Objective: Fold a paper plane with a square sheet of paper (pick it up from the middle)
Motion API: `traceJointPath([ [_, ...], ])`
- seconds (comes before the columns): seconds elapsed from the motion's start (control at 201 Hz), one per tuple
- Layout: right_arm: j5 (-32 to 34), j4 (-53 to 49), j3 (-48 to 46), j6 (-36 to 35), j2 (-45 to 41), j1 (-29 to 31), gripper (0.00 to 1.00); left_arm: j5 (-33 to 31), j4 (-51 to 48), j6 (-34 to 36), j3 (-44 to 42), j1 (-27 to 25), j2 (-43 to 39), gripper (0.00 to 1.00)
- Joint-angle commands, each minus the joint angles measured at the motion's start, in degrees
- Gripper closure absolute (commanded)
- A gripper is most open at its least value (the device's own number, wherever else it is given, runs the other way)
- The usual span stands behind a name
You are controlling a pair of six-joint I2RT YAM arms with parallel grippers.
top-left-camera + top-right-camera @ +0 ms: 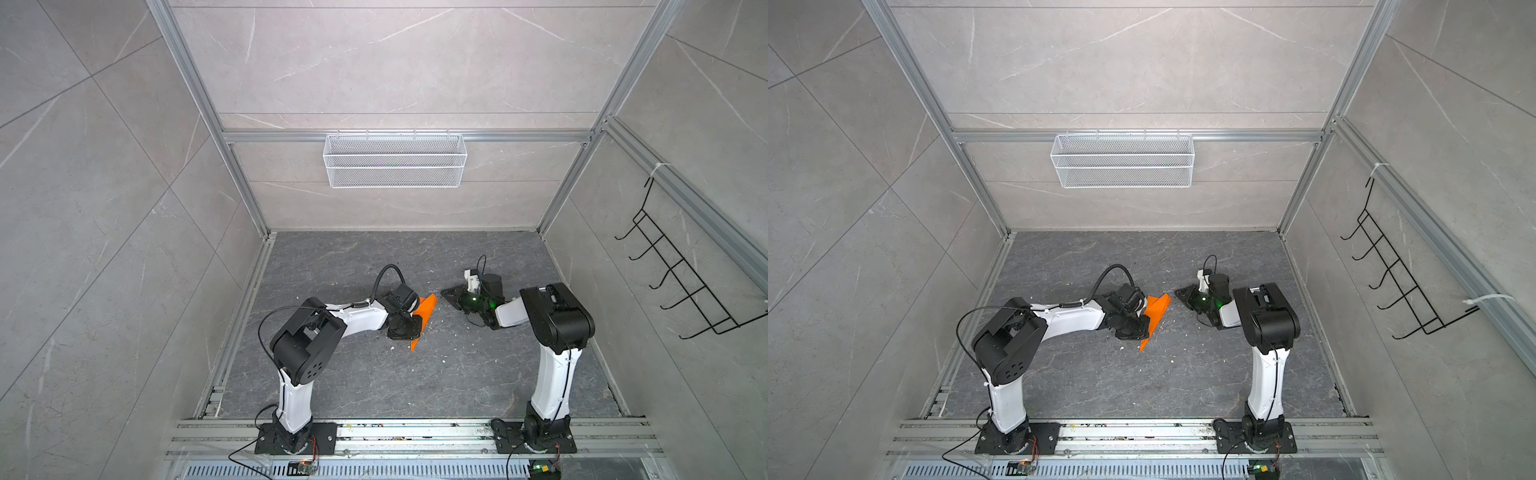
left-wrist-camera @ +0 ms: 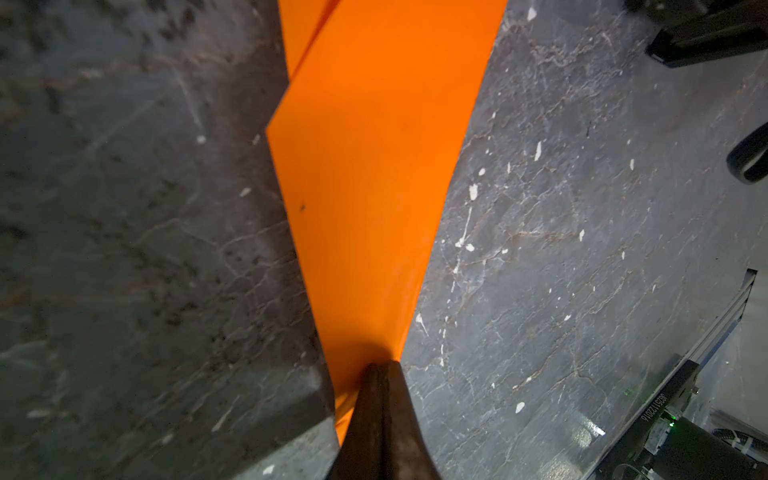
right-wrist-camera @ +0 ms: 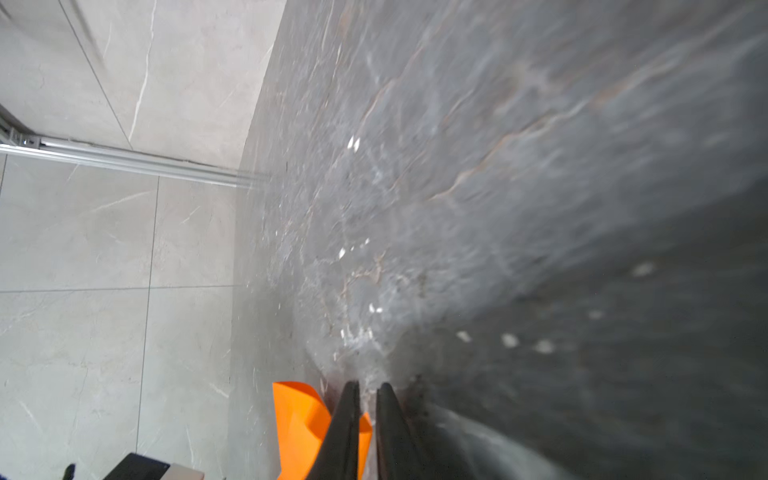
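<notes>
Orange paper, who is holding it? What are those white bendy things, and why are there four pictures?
Those white and black bendy things are two robot arms. Each ends in a gripper, a pincher with two fingers. Two pictures come from a camera high up, looking down on everything. The other two come from little cameras on the arms' wrists, so they look along the fingers. The left gripper is pinched shut on the orange paper, which is folded into a long pointed shape. The right gripper sits a little way off. Its fingers stand slightly apart and hold nothing. Underneath is a dark stone-look table with small white crumbs on it.
</notes>
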Motion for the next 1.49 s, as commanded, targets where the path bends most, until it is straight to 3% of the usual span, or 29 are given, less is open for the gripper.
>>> traceJointPath([
  [0.0,0.0,-6.3,-1.8,-4.1,-5.0,0.1,0.86,-1.8,-7.3,1.1,-2.4,-0.9,3.2,1.00],
  [0.199,2.4,-19.0,-4.4,-11.9,-15.0,6.3,0.87,-2.8,-8.1,2.2,-1.6,-0.9,3.1,1.00],
  [0.403,3.9,-22.5,-2.4,-13.5,-13.1,13.4,0.93,-3.0,-8.7,2.6,-1.3,-0.9,3.5,1.00],
  [0.617,4.6,-21.7,2.0,-12.7,-6.7,12.5,0.96,-2.8,-8.6,2.6,-1.7,-0.9,3.3,1.00],
  [0.846,6.7,-19.4,1.9,-10.8,-2.2,6.2,0.97,-2.6,-8.2,2.2,-2.3,-0.9,3.2,1.00],
  [1.035,8.5,-23.2,4.4,-10.8,-0.2,3.5,0.97,-2.9,-8.3,2.7,-2.3,-0.9,3.1,1.00],
  [1.294,7.8,-24.0,1.7,-13.2,-10.7,3.7,0.95,-3.3,-8.7,4.3,-1.1,-0.8,3.6,1.00],
  [1.488,8.4,-26.0,-3.4,-15.4,-19.1,10.7,0.94,-4.1,-9.4,5.8,-0.2,-0.9,3.9,1.00],
])
